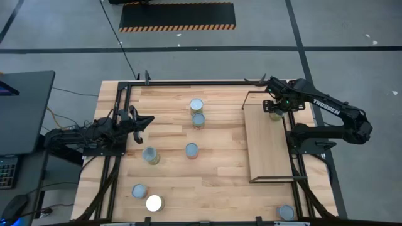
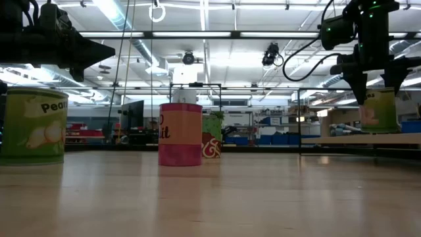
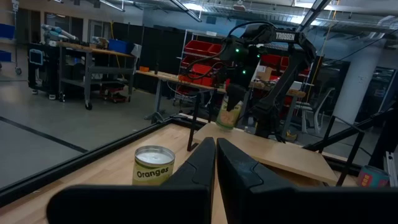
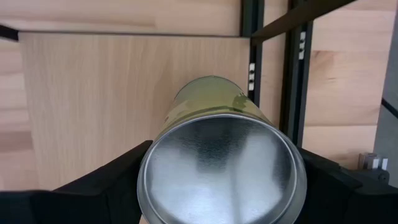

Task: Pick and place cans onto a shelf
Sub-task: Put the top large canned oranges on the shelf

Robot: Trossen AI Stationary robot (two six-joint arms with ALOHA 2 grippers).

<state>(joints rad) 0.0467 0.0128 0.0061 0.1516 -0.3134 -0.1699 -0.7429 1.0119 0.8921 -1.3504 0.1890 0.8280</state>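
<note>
The olive can, clamped in the right gripper at the shelf's upper-right corner, could topple off the edge on release; the left gripper waits closed.

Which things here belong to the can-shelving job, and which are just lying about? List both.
Job: olive can in the right gripper; seven tabletop cans; shelf.
Lying about: hazard-striped mat; dark desk.
</note>
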